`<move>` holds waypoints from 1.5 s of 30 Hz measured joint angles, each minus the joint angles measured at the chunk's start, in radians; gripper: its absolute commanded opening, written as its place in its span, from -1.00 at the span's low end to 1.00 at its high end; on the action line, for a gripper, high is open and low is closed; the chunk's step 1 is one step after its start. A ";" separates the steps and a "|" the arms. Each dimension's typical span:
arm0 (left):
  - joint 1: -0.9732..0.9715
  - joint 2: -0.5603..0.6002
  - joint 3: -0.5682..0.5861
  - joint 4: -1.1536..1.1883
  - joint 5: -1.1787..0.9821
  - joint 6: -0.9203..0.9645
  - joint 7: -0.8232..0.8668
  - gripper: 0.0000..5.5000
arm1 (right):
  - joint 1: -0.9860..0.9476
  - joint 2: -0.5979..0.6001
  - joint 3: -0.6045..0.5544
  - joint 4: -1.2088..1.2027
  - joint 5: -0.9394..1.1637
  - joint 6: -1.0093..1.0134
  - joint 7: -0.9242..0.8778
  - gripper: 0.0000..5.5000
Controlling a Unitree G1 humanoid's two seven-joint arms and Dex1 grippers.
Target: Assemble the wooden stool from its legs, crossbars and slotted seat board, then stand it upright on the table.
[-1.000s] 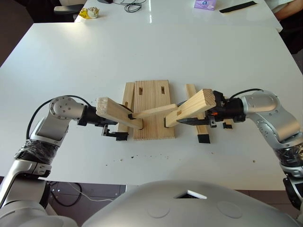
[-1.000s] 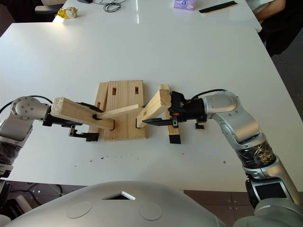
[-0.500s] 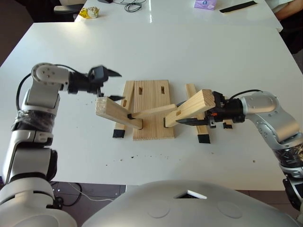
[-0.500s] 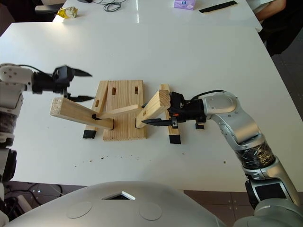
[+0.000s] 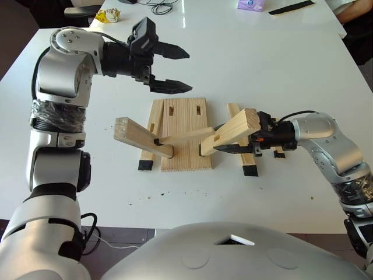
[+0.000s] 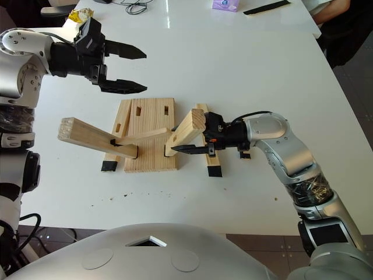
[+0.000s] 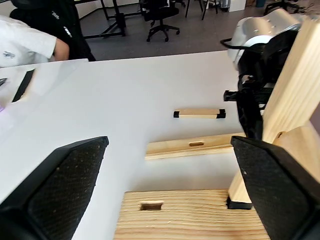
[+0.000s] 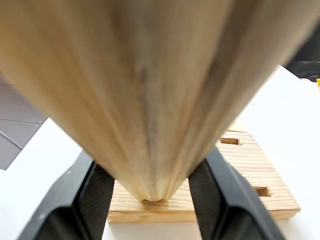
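1. Since a second ago my left gripper (image 5: 187, 72) has let go of the left leg (image 5: 137, 137) and swung up and away. It now hangs released, fingers spread wide, above the far edge of the seat board (image 5: 183, 114). The left leg has stayed where I left it, standing upright in a slot of the seat board.
2. Nearest me, dark specks (image 5: 169, 192) dot the white table (image 5: 233, 58).
3. Next out is the sub-assembly: the left leg and the right leg (image 5: 236, 129), with a crossbar (image 5: 183, 137) fixed in the left one only, its other end free beside the right leg's open slot. My right gripper (image 5: 227, 140) is clamped on the right leg and holds it upright. I can't tell how deep the joints sit.
4. The seat board lies flat beneath them, its two far slots open and the two near ones filled by the legs.
5. One spare leg (image 5: 156, 114) lies flat against the board's left edge and another (image 5: 249, 160) just right of the held leg. A short crossbar (image 7: 199, 113) lies beyond, near my right arm.
6. Progress, as I judge it: two legs stand in the seat board, not yet linked, and that's all. Left to do are the second pair, the remaining crossbars, linking the legs and standing the stool upright, so I'm well under halfway.
7. Farther back sit a yellow packet (image 5: 109, 16), cables (image 5: 160, 7) and a purple pack (image 5: 252, 4), and past the table there are office chairs (image 7: 160, 15).
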 measured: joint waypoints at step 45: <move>0.158 0.023 -0.112 -0.229 -0.016 0.023 -0.031 0.66 | -0.056 0.041 0.025 0.033 -0.028 0.011 -0.010 -0.26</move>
